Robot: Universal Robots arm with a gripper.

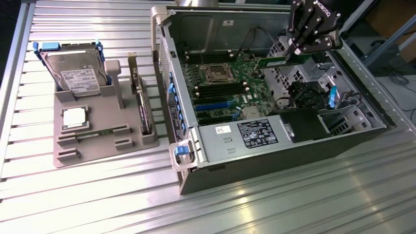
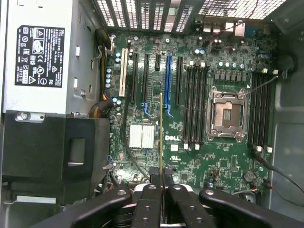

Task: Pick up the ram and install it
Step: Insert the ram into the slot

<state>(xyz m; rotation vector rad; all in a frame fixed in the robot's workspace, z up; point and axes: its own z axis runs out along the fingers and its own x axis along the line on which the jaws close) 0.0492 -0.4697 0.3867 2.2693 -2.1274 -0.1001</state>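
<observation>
ram (image 1: 273, 62): green stick, pinched edge-on in closed gripper (image 1: 295, 51) above open computer case (image 1: 221, 170); case and grey parts tray (image 1: 91, 148) on ribbed metal table (image 1: 293, 209).

Exterior view overlooks obliquely; wrist faces shared motherboard (image 2: 190, 159) closely.

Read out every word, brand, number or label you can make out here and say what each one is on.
"DELL": on the motherboard, beside the silver heatsink.
"ROBOTIQ": on the body of the tool, partly cut off.
Power supply label: print too small to read.
Hard drive label: too small to read.
The ram held in the tool: no legible text.
</observation>
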